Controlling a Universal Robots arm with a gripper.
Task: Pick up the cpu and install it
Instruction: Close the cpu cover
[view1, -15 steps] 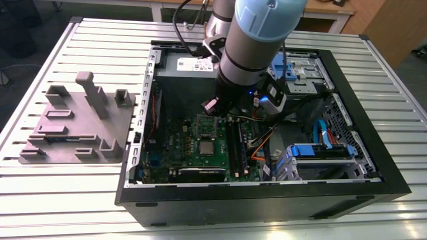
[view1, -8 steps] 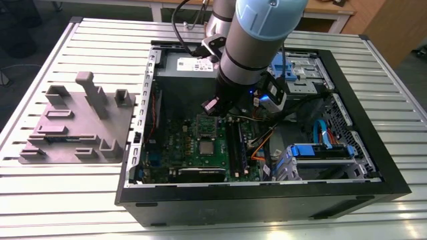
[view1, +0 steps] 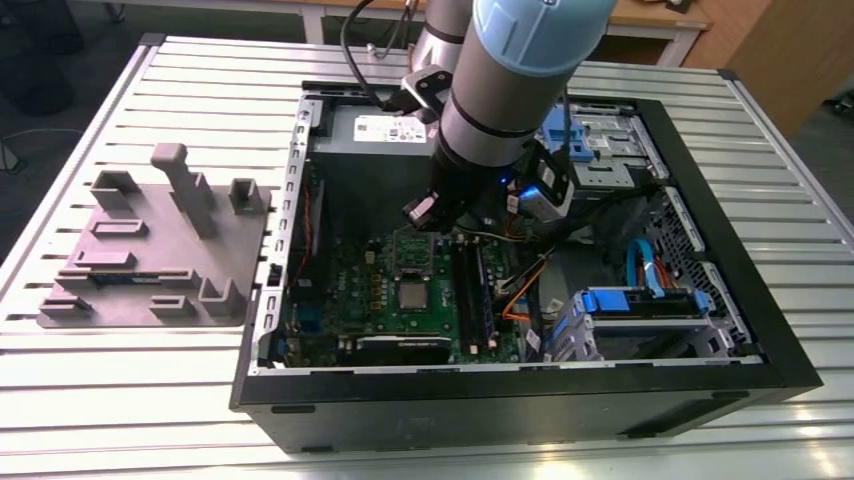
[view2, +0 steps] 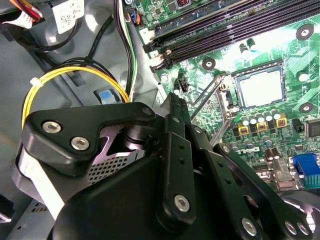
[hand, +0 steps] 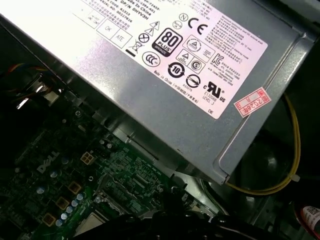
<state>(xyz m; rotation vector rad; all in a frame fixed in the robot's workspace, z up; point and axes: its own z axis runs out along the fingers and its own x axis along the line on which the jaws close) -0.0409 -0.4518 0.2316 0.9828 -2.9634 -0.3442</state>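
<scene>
The cpu (view1: 416, 294) lies flat in its socket on the green motherboard (view1: 360, 300) inside the open computer case. In the second wrist view the cpu (view2: 261, 89) is a pale silver square framed by the socket, and a thin metal lever (view2: 206, 96) stands up beside it. A corner of the cpu (hand: 90, 223) also appears in the first wrist view. My gripper (view1: 427, 212) hangs above the board, just behind the socket. Its black fingers meet at the gripper tip (view2: 173, 98), close to the lever, shut with nothing between them.
A grey power supply (hand: 165, 90) with a white label sits at the back of the case (view1: 267, 390). Black memory slots (view2: 235, 25) run beside the socket. Yellow cables (view2: 60, 75) loop near the gripper. Blue drive cages (view1: 641, 305) fill the exterior view's right. A grey parts fixture (view1: 147, 250) stands left.
</scene>
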